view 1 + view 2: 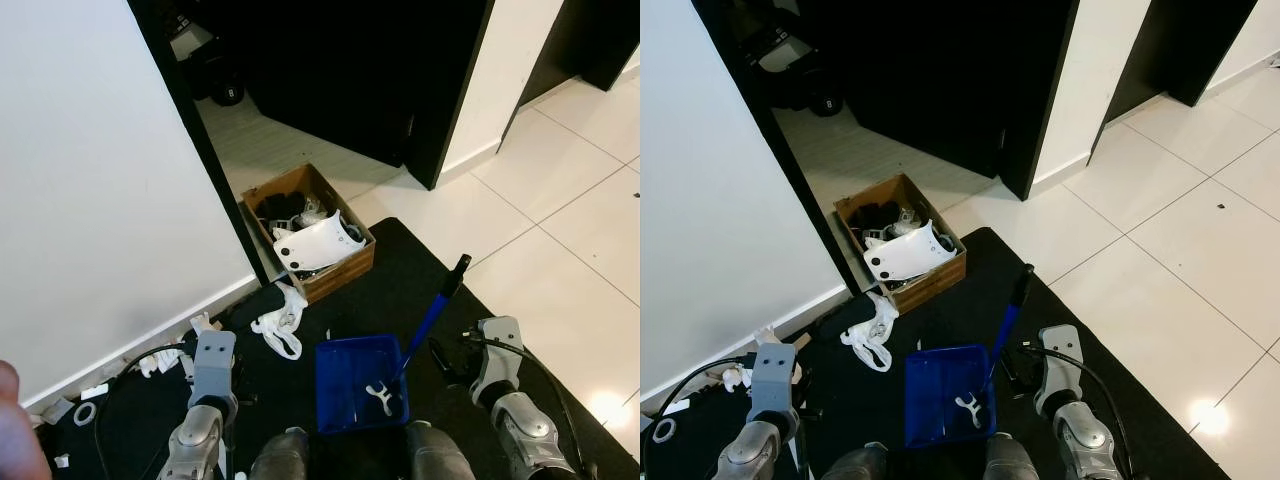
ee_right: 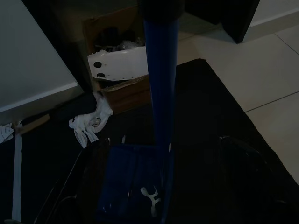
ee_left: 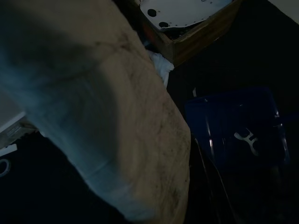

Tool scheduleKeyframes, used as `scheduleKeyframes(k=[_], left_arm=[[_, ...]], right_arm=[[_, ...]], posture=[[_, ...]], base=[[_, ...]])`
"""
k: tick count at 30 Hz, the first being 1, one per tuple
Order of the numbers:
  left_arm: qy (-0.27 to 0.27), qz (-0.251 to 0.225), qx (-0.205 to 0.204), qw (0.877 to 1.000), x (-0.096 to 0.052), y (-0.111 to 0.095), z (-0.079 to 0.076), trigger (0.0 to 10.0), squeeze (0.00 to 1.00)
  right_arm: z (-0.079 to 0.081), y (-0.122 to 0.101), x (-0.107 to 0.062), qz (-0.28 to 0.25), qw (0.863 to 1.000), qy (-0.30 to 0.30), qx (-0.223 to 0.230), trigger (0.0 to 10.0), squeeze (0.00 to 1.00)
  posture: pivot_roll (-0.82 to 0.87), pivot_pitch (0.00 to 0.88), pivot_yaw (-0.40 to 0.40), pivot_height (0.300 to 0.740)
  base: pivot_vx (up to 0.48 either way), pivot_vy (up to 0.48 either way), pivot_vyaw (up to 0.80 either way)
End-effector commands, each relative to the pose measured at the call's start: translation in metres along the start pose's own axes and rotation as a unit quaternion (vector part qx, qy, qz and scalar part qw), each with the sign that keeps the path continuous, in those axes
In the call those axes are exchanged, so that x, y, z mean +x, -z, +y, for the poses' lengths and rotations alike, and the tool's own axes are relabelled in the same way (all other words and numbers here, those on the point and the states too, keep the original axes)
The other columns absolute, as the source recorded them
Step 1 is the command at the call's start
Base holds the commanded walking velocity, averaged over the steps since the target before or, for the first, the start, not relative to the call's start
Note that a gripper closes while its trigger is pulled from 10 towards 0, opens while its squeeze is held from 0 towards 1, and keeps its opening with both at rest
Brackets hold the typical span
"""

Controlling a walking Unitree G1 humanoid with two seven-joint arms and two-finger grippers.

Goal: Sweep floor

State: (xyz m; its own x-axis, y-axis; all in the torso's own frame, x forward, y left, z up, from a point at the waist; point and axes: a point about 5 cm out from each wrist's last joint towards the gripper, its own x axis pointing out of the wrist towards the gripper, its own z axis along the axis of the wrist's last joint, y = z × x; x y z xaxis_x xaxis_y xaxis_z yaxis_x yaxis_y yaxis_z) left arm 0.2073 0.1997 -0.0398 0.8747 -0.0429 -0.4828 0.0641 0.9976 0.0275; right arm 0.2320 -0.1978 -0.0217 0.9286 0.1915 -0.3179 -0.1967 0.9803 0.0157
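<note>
Upright, dustpan handle [image 1: 433, 312] tilted slightly right.

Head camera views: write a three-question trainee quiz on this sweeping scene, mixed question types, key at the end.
1. True or false: the cardboard box sits beside the white wall.
2. What small white thing lies in the blue dustpan?
A. a curved plastic piece
B. a sock
C. a cup
3. Fill in: the dustpan rests on a ____ mat.

Key
1. True.
2. A, the white piece.
3. Black.
</note>
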Motion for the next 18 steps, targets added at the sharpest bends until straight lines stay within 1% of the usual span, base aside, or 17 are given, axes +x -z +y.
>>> scheduleKeyframes(k=[1,18], left_arm=[[0.002,0.007,-0.018,1.000,-0.0026,0.0066,-0.0030,10.0,0.00],[0.001,0.007,-0.020,1.000,-0.0029,0.0065,-0.0024,10.0,0.00]], right_arm=[[-0.0017,0.0058,-0.0040,0.010,1.000,0.005,0.006,10.0,0.00],[-0.0018,0.0051,-0.0039,0.008,1.000,0.006,0.007,10.0,0.00]], posture=[[-0.03,0.122,0.027,0.740],[-0.03,0.132,0.029,0.740]], base=[[0.000,0.000,0.00],[0.000,0.000,0.00]])
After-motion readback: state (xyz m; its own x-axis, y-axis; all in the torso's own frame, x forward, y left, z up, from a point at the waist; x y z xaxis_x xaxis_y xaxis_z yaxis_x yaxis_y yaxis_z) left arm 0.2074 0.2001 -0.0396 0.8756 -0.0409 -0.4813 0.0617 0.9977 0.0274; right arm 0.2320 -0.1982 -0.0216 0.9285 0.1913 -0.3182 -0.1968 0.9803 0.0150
